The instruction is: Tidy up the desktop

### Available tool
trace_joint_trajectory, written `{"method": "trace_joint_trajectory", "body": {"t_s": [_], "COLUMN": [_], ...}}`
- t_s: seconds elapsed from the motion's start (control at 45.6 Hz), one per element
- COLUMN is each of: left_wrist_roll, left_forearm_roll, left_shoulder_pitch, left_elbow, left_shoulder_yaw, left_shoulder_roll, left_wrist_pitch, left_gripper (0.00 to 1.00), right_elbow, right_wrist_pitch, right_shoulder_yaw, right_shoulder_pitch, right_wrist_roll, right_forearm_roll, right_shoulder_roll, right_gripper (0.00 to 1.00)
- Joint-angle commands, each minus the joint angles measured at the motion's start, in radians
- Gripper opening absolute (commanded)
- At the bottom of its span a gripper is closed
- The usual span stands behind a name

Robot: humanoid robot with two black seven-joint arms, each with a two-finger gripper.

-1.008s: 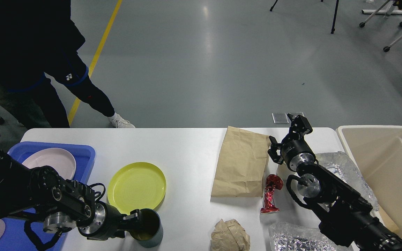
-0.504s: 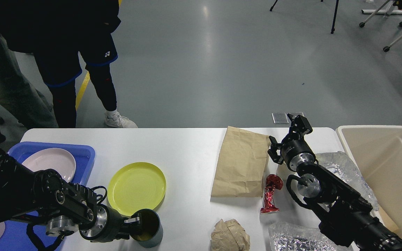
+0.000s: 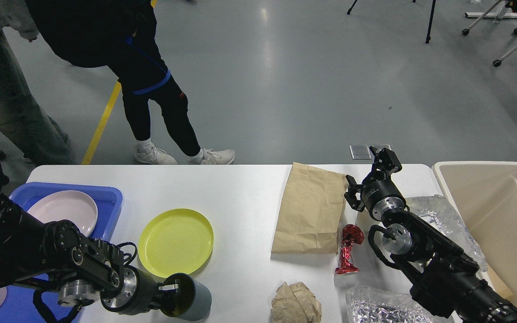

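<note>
Left tool [image 3: 174, 287] grips the rim of a dark grey-green cup [image 3: 191, 298], one finger inside the mouth and one outside, with the cup tipped toward the arm; judged as a rim pinch chosen because the cup wall is too broad to span. The cup sits at the near edge of the white worktop [image 3: 236, 202], just beside the yellow plate [image 3: 176, 241], and the likely destination is the blue tray [image 3: 106, 197] at the left end, which already holds a pale pink plate [image 3: 63, 211] (crockery apparently sorted left, rubbish right). Right tool [image 3: 370, 172] hangs over the far right part of the worktop, close to the flat brown paper bag [image 3: 310, 211]; its fingers are spread wide apart, and nothing is visibly held. Rubbish remaining: red foil wrapper [image 3: 347, 251], crumpled brown paper ball [image 3: 295, 303], two pieces of clear crinkled plastic packaging [image 3: 438, 215], all near the beige bin [image 3: 501, 211] standing at the right edge, a sensible drop point. Writing: none legible on bag, wrapper, cup or bin. Two people [image 3: 142, 80] stand on the floor beyond the worktop.
</note>
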Motion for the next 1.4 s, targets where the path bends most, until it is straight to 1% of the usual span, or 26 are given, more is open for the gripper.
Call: {"method": "trace_joint_trajectory", "body": {"t_s": [0.0, 0.175, 0.526, 0.658, 0.723, 0.855, 1.074, 1.249, 1.271, 1.337, 1.381], "left_wrist_roll": [-0.005, -0.011, -0.022, -0.023, -0.023, -0.022, -0.02, -0.025, -0.025, -0.025, -0.026], "left_forearm_roll": [0.004, 0.011, 0.014, 0.014, 0.014, 0.014, 0.031, 0.041, 0.044, 0.044, 0.045], "left_shoulder_pitch": [-0.001, -0.003, -0.02, -0.095, -0.15, -0.245, -0.437, -0.587, -0.608, -0.624, -0.629], "left_elbow": [0.0, -0.002, -0.011, -0.067, -0.1, -0.106, -0.106, -0.106, -0.107, -0.107, -0.107], "left_shoulder_yaw": [0.0, -0.001, -0.006, -0.003, 0.0, 0.021, 0.124, 0.204, 0.215, 0.236, 0.258], "left_shoulder_roll": [0.0, 0.0, 0.0, 0.011, 0.018, 0.072, 0.164, 0.239, 0.262, 0.288, 0.295], "left_wrist_pitch": [-0.001, -0.001, -0.003, -0.022, -0.058, -0.17, -0.343, -0.466, -0.496, -0.532, -0.538], "left_gripper": [0.02, 0.0, 0.0, 0.0, 0.01, 0.01, 0.02, 0.02, 0.02, 0.02, 0.02], "right_elbow": [0.0, 0.0, 0.0, 0.0, 0.0, 0.001, 0.001, 0.0, 0.0, 0.0, 0.0], "right_wrist_pitch": [0.0, 0.0, 0.0, 0.001, 0.001, 0.0, 0.0, 0.001, 0.0, 0.001, 0.001], "right_shoulder_yaw": [0.0, 0.0, 0.0, 0.0, 0.0, 0.0, 0.0, 0.0, 0.0, 0.0, 0.0], "right_shoulder_pitch": [0.0, 0.0, 0.0, 0.0, 0.0, -0.001, 0.0, 0.0, -0.001, 0.0, 0.0], "right_wrist_roll": [0.0, 0.0, 0.0, 0.0, 0.0, 0.0, 0.0, 0.0, 0.0, 0.0, 0.0], "right_forearm_roll": [0.0, 0.0, 0.0, 0.0, 0.0, 0.0, 0.0, 0.0, 0.0, 0.0, 0.0], "right_shoulder_roll": [0.0, 0.0, 0.0, 0.0, -0.002, -0.002, -0.002, -0.002, -0.002, -0.002, -0.002], "right_gripper": [1.0, 1.0, 1.0, 1.0, 1.0, 1.0, 1.0, 1.0, 1.0, 1.0, 1.0]}}
